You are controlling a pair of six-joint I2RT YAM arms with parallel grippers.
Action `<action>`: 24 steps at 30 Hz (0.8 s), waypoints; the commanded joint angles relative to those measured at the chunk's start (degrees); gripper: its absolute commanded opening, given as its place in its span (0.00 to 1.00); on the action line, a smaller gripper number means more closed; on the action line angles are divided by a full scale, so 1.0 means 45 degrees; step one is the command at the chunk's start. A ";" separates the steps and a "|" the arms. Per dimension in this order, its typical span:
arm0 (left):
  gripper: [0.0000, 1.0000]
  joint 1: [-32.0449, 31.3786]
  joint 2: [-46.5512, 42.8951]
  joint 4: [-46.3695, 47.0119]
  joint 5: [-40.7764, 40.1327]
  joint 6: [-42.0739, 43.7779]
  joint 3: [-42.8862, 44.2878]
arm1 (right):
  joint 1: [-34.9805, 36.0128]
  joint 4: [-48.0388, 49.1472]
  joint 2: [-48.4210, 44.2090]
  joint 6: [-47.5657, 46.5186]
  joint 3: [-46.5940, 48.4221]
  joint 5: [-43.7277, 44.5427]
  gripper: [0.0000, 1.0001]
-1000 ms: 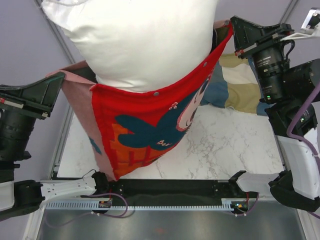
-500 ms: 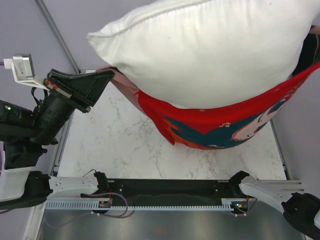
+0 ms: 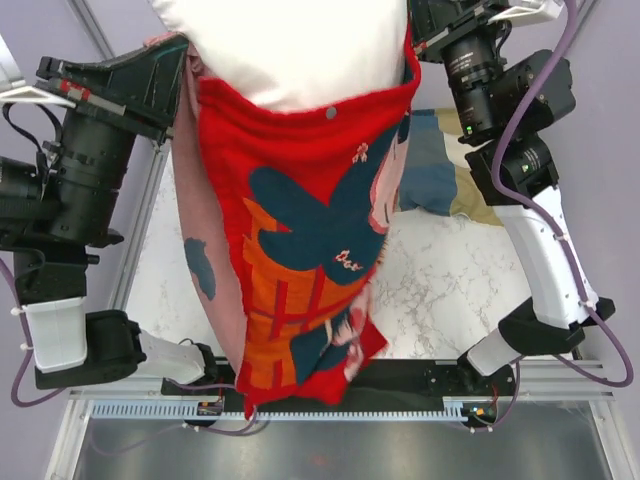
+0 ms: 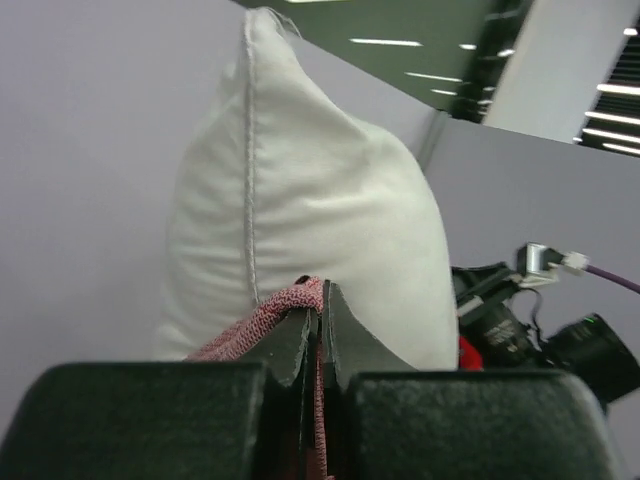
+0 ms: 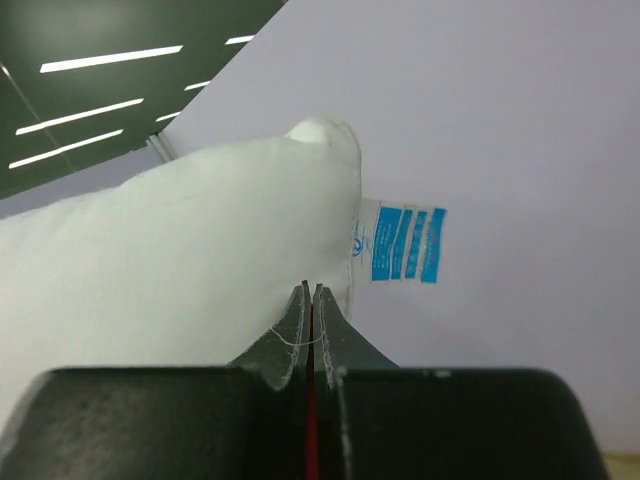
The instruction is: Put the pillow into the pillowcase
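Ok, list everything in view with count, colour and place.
pillowcase: one, red cartoon print, pink inside, hanging by its open end, centre.
pillow: one, white, lower part inside the pillowcase, top sticking out.
label: one, blue-and-white, at the pillow's corner.
table: one, white marble, beneath.
checked cloth: one, blue, tan, cream, on the table's right side.
left gripper: one, black, shut on the pillowcase.
right gripper: one, black, shut on the pillowcase.

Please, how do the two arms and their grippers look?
The left arm and right arm have black cylindrical joints, white link shells and purple cables. The left gripper and right gripper are black and wedge-shaped. A small green light shows on the right arm.
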 commanded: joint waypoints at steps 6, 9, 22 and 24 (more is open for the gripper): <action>0.02 0.0290 -0.5638 0.3184 0.8869 -0.3752 -0.5216 | -0.0133 0.6560 -0.8981 0.2151 -0.5755 -0.1904 0.00; 0.02 0.0369 -0.5939 0.3425 0.7355 -0.3346 -0.6009 | -0.0367 0.6506 -0.9871 0.1548 -0.6254 -0.1438 0.00; 0.02 -0.3088 -0.2262 0.3326 0.4223 0.0390 -0.0768 | -0.0348 0.3835 -0.3302 0.1467 0.0898 -0.1122 0.00; 0.02 -0.3049 -0.3509 0.3890 0.5759 -0.0509 -0.2329 | -0.0329 0.5306 -0.5445 0.1623 -0.1458 -0.1181 0.00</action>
